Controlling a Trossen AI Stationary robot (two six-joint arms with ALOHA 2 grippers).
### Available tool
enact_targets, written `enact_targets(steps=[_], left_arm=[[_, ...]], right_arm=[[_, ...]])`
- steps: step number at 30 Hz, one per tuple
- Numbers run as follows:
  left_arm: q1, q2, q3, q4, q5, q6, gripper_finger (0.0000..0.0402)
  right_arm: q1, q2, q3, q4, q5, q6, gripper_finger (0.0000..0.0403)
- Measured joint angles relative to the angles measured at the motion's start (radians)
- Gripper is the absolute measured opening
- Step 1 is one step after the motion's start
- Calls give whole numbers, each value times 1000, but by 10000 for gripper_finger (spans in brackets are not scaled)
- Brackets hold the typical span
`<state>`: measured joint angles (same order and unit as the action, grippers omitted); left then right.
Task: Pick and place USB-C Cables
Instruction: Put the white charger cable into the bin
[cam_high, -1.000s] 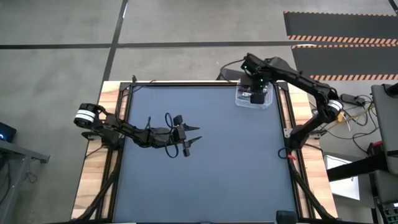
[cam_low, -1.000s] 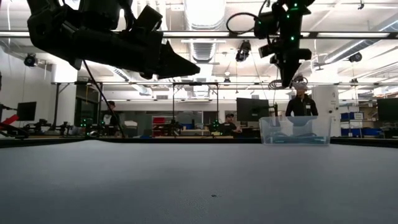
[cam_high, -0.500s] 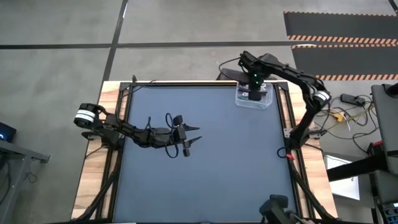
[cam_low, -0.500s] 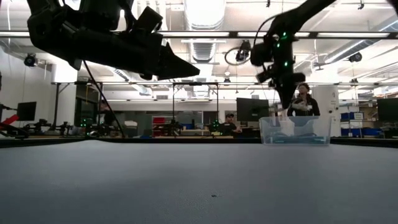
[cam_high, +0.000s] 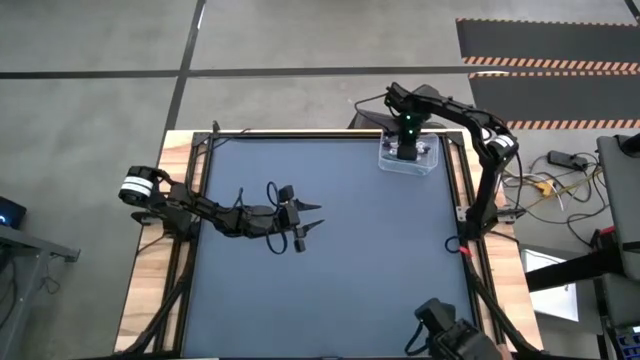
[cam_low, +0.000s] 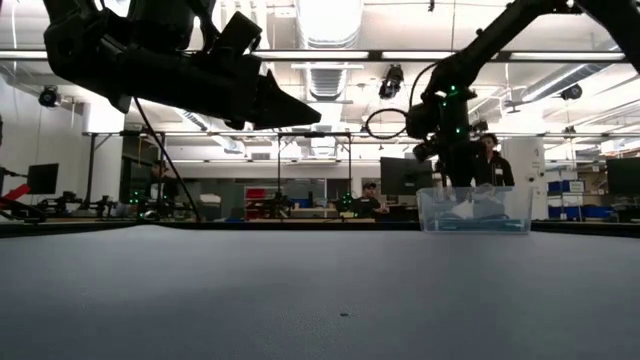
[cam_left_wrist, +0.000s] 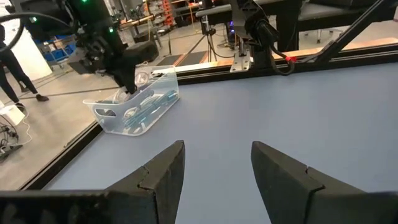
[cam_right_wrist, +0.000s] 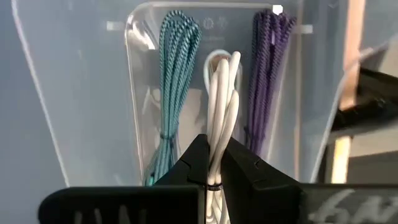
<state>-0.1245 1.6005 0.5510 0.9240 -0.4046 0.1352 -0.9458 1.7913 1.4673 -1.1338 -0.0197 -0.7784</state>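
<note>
A clear plastic bin (cam_high: 408, 157) stands at the table's far right corner. Inside it lie a teal cable (cam_right_wrist: 174, 93), a white cable (cam_right_wrist: 222, 93) and a dark purple cable (cam_right_wrist: 268, 87), side by side along the bin floor. My right gripper (cam_right_wrist: 214, 158) points down into the bin (cam_low: 475, 210) and is shut on the white cable. A second white cable cannot be told apart. My left gripper (cam_high: 312, 218) hangs open above the table's left middle and touches nothing. My right gripper pinches the white cable between its two fingers near the dark tie band (cam_right_wrist: 214, 185), coming from above and pointing down into the bin. The fingers lie across the folded bundle. Its looped end (cam_right_wrist: 224, 62) stretches away from the fingers, between the teal and purple cables. I cannot tell whether it rests on the bin floor.
The bin's walls (cam_right_wrist: 74, 93) close in around my right gripper. The blue-grey table top (cam_high: 330, 280) stretches bare between the two arms. A dark shape (cam_high: 450, 335) shows at the table's near edge. People stand in the room beyond the far edge (cam_low: 490, 160).
My right gripper has come down from above the bin into it, and its arm has folded in toward the far right corner. A dark shape has come into the high view at the near edge.
</note>
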Motion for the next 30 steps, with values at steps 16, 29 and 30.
enact_targets(steps=[16,29,30], left_arm=[[0,0,0,0,0,0,170],[0,0,0,1,0,0,170],[0,0,0,1,0,0,170]], right_arm=[[-2,90,1,32,-16,32,13],[-2,89,1,52,-5,74,86],[-2,88,1,52,0,76,93]])
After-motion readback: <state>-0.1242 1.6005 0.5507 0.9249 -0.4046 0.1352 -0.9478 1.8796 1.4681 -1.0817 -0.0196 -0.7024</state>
